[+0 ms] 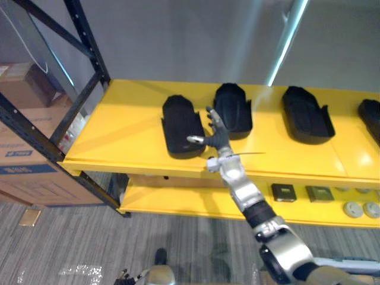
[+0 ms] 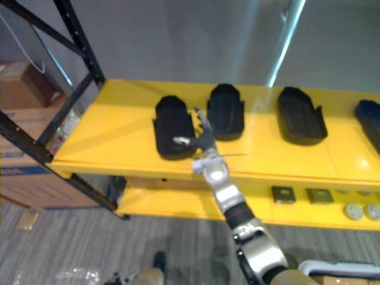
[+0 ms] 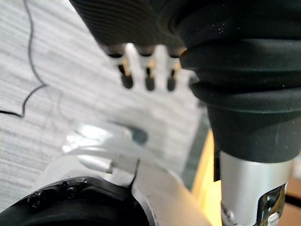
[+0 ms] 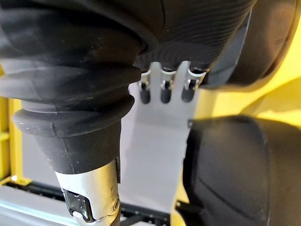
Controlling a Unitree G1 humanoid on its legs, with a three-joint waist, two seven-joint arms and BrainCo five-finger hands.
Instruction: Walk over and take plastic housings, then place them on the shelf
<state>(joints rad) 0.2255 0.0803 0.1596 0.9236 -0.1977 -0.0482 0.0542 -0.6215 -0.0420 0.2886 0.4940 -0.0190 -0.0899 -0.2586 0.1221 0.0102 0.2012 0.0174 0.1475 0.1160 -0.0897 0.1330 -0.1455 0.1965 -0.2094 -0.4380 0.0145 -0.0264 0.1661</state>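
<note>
You have bare shelf [image 1: 122, 127] on the left, between the rack post [image 1: 89, 41] and the left housing [image 1: 181, 127]. Your right hand [image 1: 215, 135], fingers straight, stands in the narrow gap between that housing and the second housing [image 1: 233, 110], both close by. A wider lane runs between the second and the third housing [image 1: 306, 114]. The brace [image 1: 77, 110] bars the shelf's left end.

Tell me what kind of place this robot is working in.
Likely a warehouse or factory storeroom: a rack of yellow shelves on black steel uprights, black plastic housings laid on it, cardboard boxes stacked beside it.
</note>
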